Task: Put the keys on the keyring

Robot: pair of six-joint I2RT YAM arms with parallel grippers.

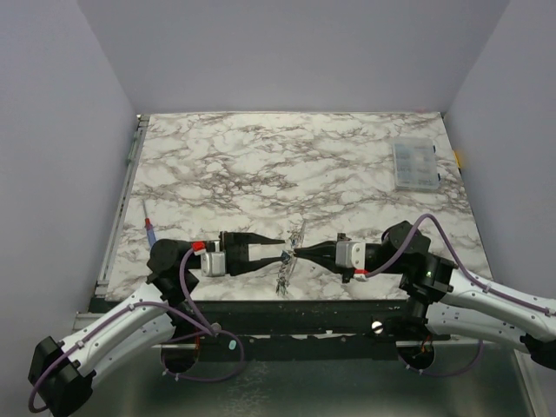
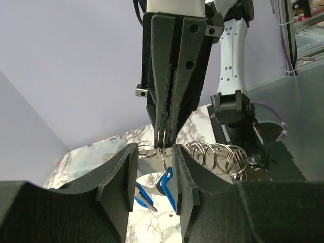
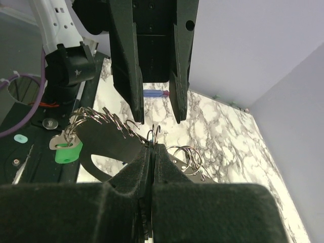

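With right gripper (image 3: 152, 147) pinching the keyring (image 2: 163, 154), close spread left gripper (image 2: 154, 152) squarely on the blue key (image 2: 168, 182), avoiding twist.

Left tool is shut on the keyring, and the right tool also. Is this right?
No. The left tool is open, its jaws apart beside the keyring, as the left wrist view shows. The right tool is indeed shut on it.

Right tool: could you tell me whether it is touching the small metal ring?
Touching: the left wrist view shows the right tool shut, pinching the metal ring.
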